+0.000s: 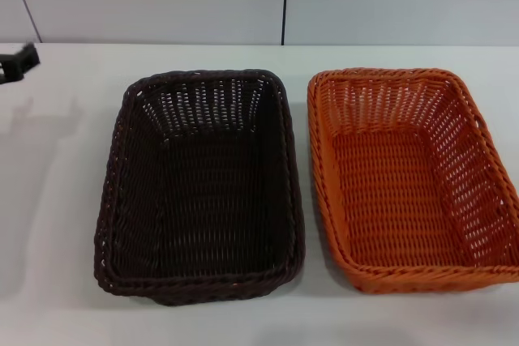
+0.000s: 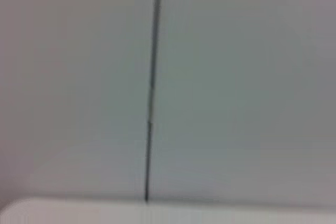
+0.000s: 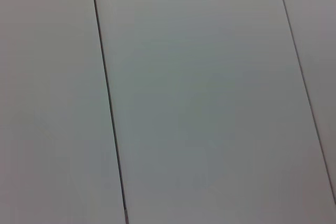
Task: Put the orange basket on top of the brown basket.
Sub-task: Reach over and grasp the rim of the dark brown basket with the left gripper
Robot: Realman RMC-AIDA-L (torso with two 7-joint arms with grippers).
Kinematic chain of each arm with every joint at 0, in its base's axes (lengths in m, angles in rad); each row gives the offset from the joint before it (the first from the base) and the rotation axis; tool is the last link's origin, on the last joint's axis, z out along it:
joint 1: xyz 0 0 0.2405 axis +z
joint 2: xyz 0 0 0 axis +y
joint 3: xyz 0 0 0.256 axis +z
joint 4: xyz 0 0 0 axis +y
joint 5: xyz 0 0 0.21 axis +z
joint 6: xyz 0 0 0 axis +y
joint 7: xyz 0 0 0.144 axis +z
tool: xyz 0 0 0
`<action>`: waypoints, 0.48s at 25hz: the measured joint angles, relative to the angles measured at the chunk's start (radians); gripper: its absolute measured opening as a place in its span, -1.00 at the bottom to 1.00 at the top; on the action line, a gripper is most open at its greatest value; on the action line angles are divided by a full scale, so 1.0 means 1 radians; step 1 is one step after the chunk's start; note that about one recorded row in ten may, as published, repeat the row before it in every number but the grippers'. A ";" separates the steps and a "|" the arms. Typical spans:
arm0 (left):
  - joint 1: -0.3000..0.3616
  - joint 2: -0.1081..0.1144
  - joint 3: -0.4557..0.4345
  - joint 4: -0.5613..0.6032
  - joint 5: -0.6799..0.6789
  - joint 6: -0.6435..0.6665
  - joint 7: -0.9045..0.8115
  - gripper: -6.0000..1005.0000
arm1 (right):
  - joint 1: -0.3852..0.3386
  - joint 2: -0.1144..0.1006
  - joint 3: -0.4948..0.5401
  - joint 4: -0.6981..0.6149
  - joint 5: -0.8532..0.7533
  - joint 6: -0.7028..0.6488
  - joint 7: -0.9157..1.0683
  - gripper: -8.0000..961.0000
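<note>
Very little of the robot shows. In the head view a small black piece of the left hand juts in at the far left edge: dark, matte and angular, with a blocky upper part and a lower stepped part beneath it. Its edges are straight and hard-cornered, with no cable, screw or marking that can be made out. Whether its fingers are apart cannot be told. Neither wrist view shows any part of the arms or hands.
</note>
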State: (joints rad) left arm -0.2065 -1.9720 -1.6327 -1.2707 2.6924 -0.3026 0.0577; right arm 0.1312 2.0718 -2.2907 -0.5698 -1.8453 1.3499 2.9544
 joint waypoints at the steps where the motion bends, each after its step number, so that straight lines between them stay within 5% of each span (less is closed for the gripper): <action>1: -0.007 -0.005 -0.027 -0.052 0.002 -0.123 0.027 0.53 | 0.001 -0.001 0.001 0.003 0.000 -0.002 0.000 0.75; 4: -0.020 -0.018 -0.062 -0.118 0.003 -0.258 0.065 0.53 | 0.006 -0.001 0.002 0.007 0.000 -0.007 0.000 0.75; 5: -0.048 -0.065 -0.143 -0.249 0.010 -0.527 0.155 0.52 | 0.010 -0.002 0.003 0.011 0.000 -0.011 0.000 0.75; 7: -0.060 -0.089 -0.175 -0.338 0.023 -0.660 0.180 0.52 | 0.022 -0.002 0.006 0.019 0.000 -0.022 0.000 0.75; 10: -0.065 -0.092 -0.177 -0.375 0.028 -0.714 0.176 0.52 | 0.039 -0.003 0.011 0.035 0.000 -0.049 0.000 0.75; 11: -0.092 -0.088 -0.168 -0.469 0.033 -0.889 0.144 0.52 | 0.049 -0.003 0.013 0.049 0.000 -0.062 0.000 0.75; 12: -0.092 -0.088 -0.168 -0.469 0.033 -0.889 0.144 0.52 | 0.049 -0.003 0.013 0.049 0.000 -0.062 0.000 0.75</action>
State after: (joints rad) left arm -0.2989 -2.0601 -1.8007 -1.7400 2.7253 -1.1911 0.2021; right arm 0.1802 2.0693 -2.2781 -0.5212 -1.8454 1.2879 2.9544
